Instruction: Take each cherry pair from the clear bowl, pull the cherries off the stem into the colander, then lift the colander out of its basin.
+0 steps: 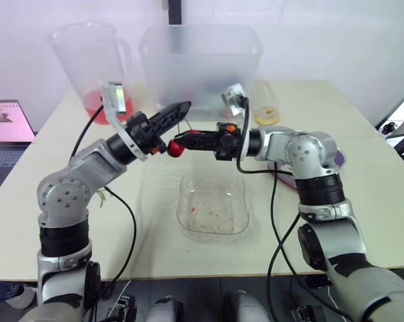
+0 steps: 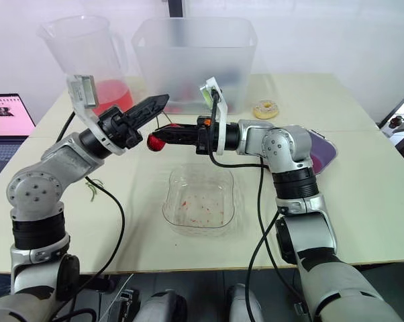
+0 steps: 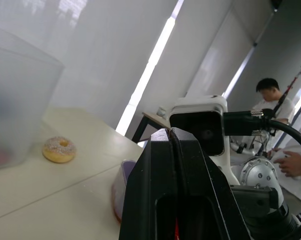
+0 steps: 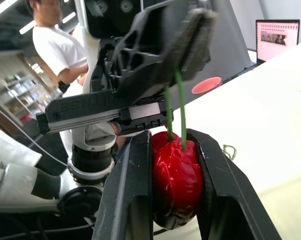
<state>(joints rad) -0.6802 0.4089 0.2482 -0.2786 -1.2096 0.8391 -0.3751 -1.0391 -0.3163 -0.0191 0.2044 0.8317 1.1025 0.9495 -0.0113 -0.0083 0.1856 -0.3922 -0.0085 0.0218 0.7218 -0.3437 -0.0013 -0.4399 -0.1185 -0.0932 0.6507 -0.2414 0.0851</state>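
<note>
In right claw (image 1: 183, 142), one cherry pair (image 4: 175, 175)

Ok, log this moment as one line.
left claw: shut on stems | right claw: shut on cherry pair | stems: not yet pulled off | clear bowl: no cherries inside

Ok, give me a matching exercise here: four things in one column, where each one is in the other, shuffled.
1 cherries
2 stem
3 doughnut
4 clear bowl

A on the table, right of the frosted basin
B pinched in the left gripper
C on the table, just red specks inside
D between the fingers of the right gripper

Pairs: 1-D, 2-B, 3-A, 4-C
</note>
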